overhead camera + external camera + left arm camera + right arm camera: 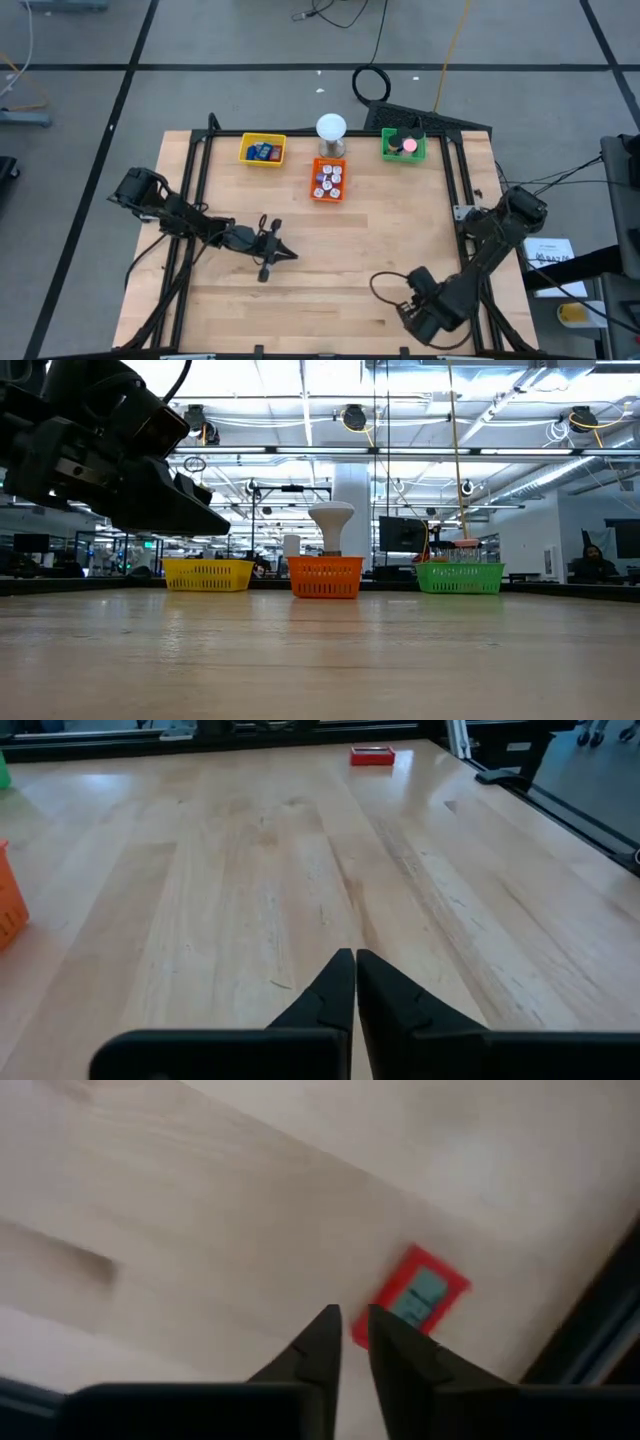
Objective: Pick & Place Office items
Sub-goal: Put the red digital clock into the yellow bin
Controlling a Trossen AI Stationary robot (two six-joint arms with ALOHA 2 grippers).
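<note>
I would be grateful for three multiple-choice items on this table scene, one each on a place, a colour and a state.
1. Where does the white globe lamp stand?
A. just behind the orange tray
B. inside the yellow tray
C. at the table's near edge

2. What colour is the flat item ahead of the right gripper?
A. purple
B. red
C. black

3. How do the left gripper's fingers stand?
A. wide open
B. clamped on a block
C. shut on nothing

Key: 1 A, the high view shows it behind the middle tray; 2 B, the right wrist view shows red; 3 C, the tips meet over bare wood.
</note>
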